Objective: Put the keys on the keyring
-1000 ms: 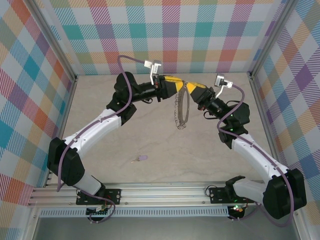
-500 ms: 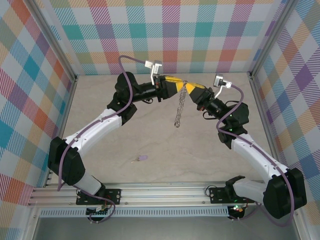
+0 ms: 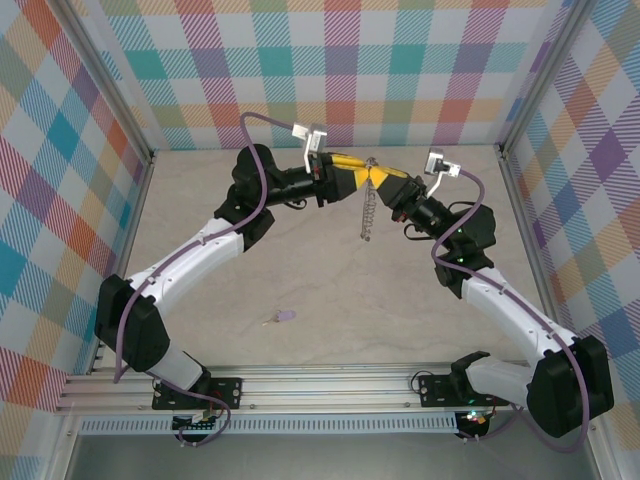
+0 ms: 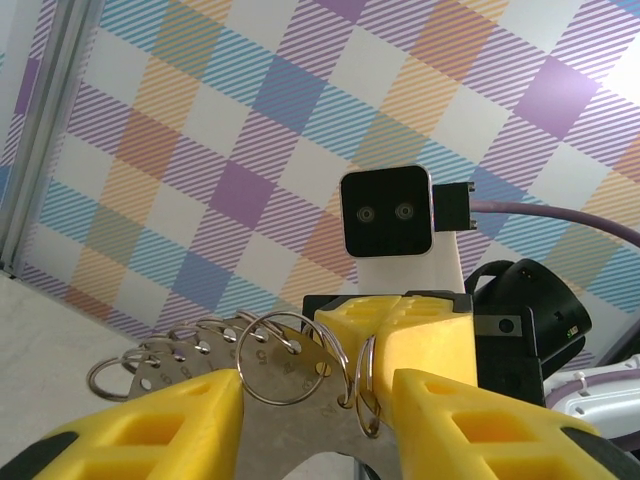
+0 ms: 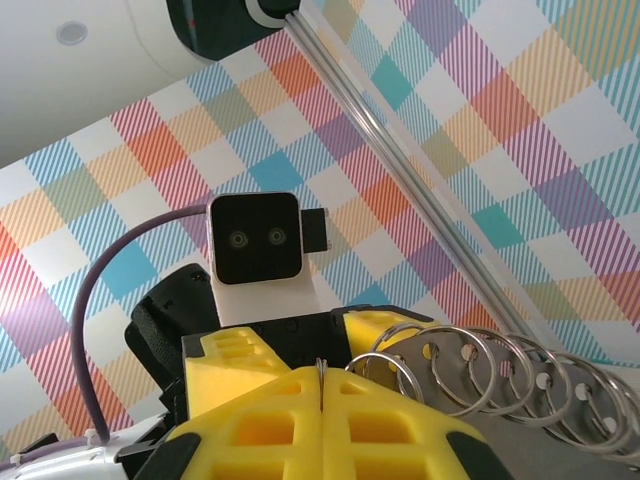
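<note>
**Keyring aloft between both grippers, key on bench**

Top external: shows the keyring point(image 3: 368, 212) hanging edge-on above the bench point(image 3: 300, 280), far middle, directly under the meeting tips of the left gripper point(image 3: 362, 175) and right gripper point(image 3: 383, 180). Locates the lilac key point(image 3: 286, 315) flat on the bench near the front edge, well apart from the keyring.

Left wrist: shows the left gripper point(image 4: 318, 378) with fingers point(image 4: 150, 425) spread apart, the keyring's flat band and small loops between them. Cannot tell whether the pads touch the band.

Right wrist: shows the right gripper point(image 5: 320, 380) pressed fully closed on the keyring's thin edge, with a metal sliver visible in the seam. Shows the loops fanning off to the right.
</note>
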Tool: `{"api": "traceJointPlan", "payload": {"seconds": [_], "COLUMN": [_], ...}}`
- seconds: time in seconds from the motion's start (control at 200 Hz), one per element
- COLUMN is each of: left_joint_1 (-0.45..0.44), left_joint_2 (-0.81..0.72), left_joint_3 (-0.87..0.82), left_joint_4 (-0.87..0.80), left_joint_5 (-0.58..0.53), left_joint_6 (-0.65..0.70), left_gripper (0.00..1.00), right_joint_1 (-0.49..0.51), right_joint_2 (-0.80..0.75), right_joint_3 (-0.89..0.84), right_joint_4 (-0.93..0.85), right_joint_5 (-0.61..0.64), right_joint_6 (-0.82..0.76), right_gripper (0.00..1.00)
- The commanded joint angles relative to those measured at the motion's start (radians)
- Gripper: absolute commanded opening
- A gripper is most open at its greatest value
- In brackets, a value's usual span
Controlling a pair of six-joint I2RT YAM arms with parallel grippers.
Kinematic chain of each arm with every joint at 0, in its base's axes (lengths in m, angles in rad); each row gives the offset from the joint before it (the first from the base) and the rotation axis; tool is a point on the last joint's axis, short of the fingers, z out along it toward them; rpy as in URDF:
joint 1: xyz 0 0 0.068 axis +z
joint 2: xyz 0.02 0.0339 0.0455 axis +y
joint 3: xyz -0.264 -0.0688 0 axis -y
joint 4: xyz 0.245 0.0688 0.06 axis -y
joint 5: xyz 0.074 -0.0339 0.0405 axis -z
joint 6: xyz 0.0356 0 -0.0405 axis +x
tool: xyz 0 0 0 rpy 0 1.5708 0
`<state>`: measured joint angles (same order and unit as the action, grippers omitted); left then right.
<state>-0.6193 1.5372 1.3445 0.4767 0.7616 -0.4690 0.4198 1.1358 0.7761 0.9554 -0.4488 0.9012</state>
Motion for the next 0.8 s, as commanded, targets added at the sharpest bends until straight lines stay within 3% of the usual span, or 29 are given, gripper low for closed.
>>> {"api": "traceJointPlan", "payload": {"seconds": [0.0,0.37,0.63,0.795], "left_joint_1": [-0.007,-0.006,-0.007,-0.007], "left_joint_2": [-0.048,-0.053,-0.049,-0.046], "left_joint_3": [0.000,-0.010,-0.015,-0.017], "left_joint_4": [0.001,0.029,0.056,0.066], "left_joint_5": [-0.003,-0.008,0.009,0.018], "left_joint_6": [0.039,0.029,0.014,0.011], "left_gripper": [0.44,0.53,0.43,0.42], "right_joint_1": [0.007,0.007,0.007,0.007], "right_joint_2": [-0.028,-0.033,-0.032,-0.033], "right_joint_3": [0.005,0.013,0.022,0.014], "right_joint_4": [0.029,0.006,-0.012,-0.010], "right_joint_5": [0.017,0.010,0.002,0.004], "right_joint_6": [-0.019,-0.030,-0.031,-0.032], "right_gripper": [0.00,0.00,0.00,0.00]}}
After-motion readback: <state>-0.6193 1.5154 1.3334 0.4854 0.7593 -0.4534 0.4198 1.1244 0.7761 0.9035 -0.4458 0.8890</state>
